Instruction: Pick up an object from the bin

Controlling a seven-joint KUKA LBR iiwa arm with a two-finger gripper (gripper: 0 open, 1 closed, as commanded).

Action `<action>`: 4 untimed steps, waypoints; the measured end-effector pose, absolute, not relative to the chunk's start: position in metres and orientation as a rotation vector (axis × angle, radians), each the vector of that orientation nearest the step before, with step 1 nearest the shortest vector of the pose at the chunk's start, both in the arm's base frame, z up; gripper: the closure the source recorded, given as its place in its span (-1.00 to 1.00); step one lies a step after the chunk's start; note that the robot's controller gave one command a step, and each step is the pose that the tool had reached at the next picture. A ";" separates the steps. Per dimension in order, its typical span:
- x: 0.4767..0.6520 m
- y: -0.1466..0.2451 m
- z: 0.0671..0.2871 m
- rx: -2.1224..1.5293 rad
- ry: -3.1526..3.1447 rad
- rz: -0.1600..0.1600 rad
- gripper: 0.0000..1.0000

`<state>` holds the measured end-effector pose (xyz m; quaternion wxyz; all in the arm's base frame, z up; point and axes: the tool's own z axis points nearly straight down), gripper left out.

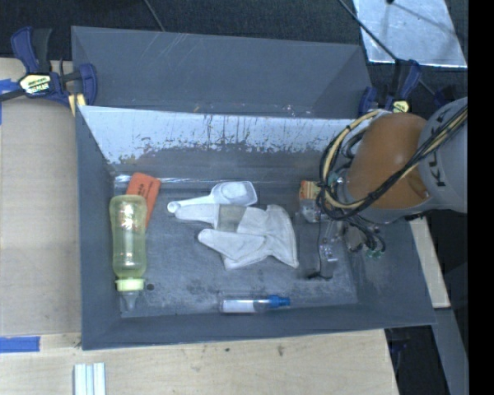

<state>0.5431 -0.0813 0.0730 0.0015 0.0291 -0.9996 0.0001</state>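
The claw (323,266) hangs low over the right end of the bin (230,81), its tip close to the bare floor. Whether it is released or clenched I cannot tell, and nothing shows in its grip.

Nearest the front wall lies a pen (255,304) with a blue cap, left of the claw and apart from it. Behind that, just beside the claw on its left, is a white glove (255,237), the closest thing to it and so the likely pick. It should be light and soft and will sag, so a raised fold near its right edge looks the best hold, as a flat patch may slip away.

Well to the left lies a clear yellowish bottle (128,241). Farther back, a white scoop (226,197) touches the glove's rear edge, and an orange packet (143,191) rests by the bottle's far end.
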 end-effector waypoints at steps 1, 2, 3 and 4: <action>0.543 -0.059 0.071 0.153 -3.142 0.002 -1.00; 0.543 -0.022 0.071 0.150 -3.139 0.004 -1.00; 0.543 0.017 0.071 0.164 -3.139 0.000 -1.00; 0.556 0.025 0.079 0.143 -3.141 0.000 -1.00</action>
